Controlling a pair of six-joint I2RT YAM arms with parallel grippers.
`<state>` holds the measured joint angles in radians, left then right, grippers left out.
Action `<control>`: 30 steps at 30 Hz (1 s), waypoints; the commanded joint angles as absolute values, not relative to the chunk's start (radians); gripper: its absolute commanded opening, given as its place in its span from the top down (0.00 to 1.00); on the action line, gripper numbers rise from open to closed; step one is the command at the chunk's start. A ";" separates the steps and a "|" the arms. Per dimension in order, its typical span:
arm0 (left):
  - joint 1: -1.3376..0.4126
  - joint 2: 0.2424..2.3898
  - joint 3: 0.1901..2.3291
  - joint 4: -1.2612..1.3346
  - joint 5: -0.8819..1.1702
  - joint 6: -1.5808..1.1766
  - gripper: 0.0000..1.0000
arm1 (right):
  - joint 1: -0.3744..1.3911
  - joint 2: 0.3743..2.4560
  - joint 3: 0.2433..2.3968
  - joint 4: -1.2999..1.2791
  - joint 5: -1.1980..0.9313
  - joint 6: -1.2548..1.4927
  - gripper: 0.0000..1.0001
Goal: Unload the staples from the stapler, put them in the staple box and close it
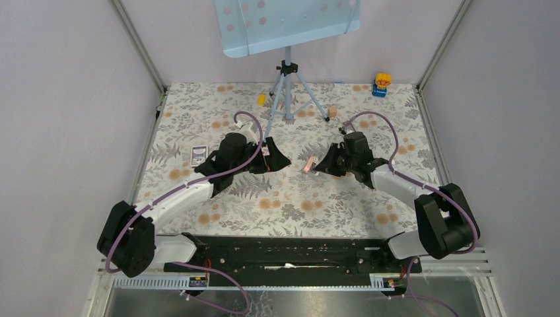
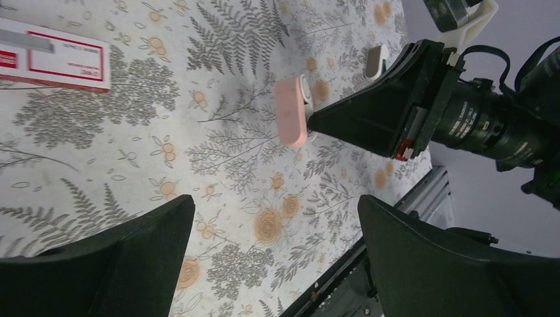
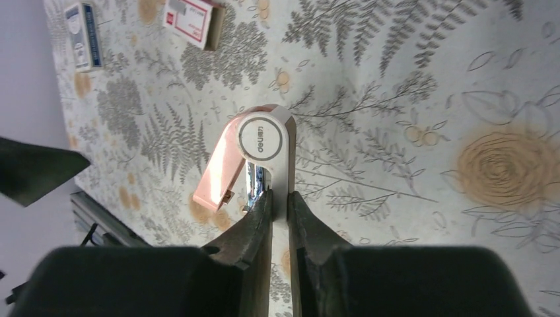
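Note:
A pink and white stapler is at the table's middle, held in my right gripper. In the right wrist view its pink top is swung open away from the white base, and the shiny staple channel shows between them. My right gripper is shut on the white base. My left gripper is open and empty, just left of the stapler. In the left wrist view the stapler lies beyond my left gripper, with the right gripper's black fingers on it.
A red and white small box lies near the left gripper and shows in the right wrist view. A blue and white box lies further left. A tripod stand, a cork and a yellow-blue toy are at the back.

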<state>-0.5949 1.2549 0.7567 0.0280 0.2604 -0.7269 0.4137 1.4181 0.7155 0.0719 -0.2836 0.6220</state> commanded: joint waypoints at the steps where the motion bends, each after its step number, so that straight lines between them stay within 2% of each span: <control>1: -0.632 1.298 0.758 0.176 0.298 -0.776 0.01 | 0.453 1.357 0.676 0.221 -0.316 0.721 1.00; 6: -0.668 1.351 0.759 0.212 0.296 -0.793 0.03 | 0.480 1.336 0.658 0.262 -0.328 0.738 1.00; 12: -0.671 1.396 0.759 0.246 0.319 -0.797 0.16 | 0.488 1.314 0.643 0.298 -0.357 0.744 1.00; 24: -0.684 1.459 0.792 0.264 0.330 -0.775 0.30 | 0.497 1.331 0.637 0.345 -0.433 0.735 1.00; 30: -0.683 1.467 0.794 0.275 0.325 -0.775 0.34 | 0.501 1.341 0.641 0.337 -0.461 0.714 1.00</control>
